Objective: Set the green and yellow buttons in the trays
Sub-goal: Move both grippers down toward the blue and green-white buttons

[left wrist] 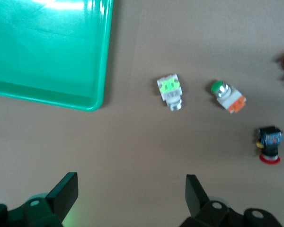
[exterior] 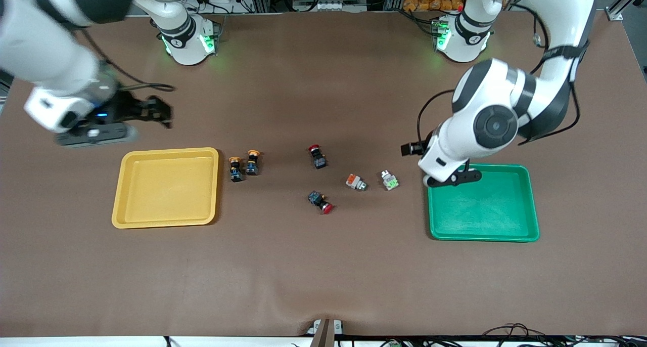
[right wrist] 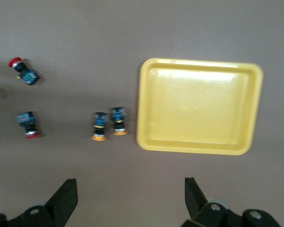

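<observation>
Buttons lie outside both trays; left gripper and right gripper hover released, empty. Left should descend centred over the lime-green one.

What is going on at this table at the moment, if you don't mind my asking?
Two arms are set to sort buttons into trays, and nothing is held yet. The yellow tray and green tray are both empty. The right gripper hangs open over bare table near the yellow tray, with the two yellow buttons beside that tray. The left gripper is open over bare table near the green tray's corner; the two white buttons lie close by. Two red buttons sit mid-table.
</observation>
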Controlling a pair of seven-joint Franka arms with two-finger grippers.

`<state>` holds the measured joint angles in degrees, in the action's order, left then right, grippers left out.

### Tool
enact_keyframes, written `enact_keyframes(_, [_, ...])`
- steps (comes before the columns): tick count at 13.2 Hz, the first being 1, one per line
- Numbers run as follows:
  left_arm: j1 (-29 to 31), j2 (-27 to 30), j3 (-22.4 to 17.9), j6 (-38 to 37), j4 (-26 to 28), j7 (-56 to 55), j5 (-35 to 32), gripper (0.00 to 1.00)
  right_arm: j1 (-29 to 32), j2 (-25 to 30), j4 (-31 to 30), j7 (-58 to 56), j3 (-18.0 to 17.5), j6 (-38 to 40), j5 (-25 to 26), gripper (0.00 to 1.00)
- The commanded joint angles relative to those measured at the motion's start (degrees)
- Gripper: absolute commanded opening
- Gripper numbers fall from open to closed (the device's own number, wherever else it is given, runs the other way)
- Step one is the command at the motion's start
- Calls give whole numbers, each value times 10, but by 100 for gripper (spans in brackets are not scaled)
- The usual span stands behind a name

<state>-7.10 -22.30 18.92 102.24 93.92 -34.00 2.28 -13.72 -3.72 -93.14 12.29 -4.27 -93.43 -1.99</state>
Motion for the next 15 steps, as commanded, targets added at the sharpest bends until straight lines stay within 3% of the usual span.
enact_keyframes(1, [2,-22,2,30,2,-47,-4,100,-57,-22,-47,60,6,-67,-12,100])
enact_keyframes(4, [-13,-76,0,74,4,-102,-10,100,-64,-94,-58,61,6,-138,-12,100])
enact_keyframes(8, [-35,-142,0,155,1,-198,-61,100,-74,-135,-142,63,6,-299,-13,100])
enact_keyframes(15, [-52,-207,-3,219,-4,-332,-115,100,-80,-159,-178,68,6,-364,-24,100])
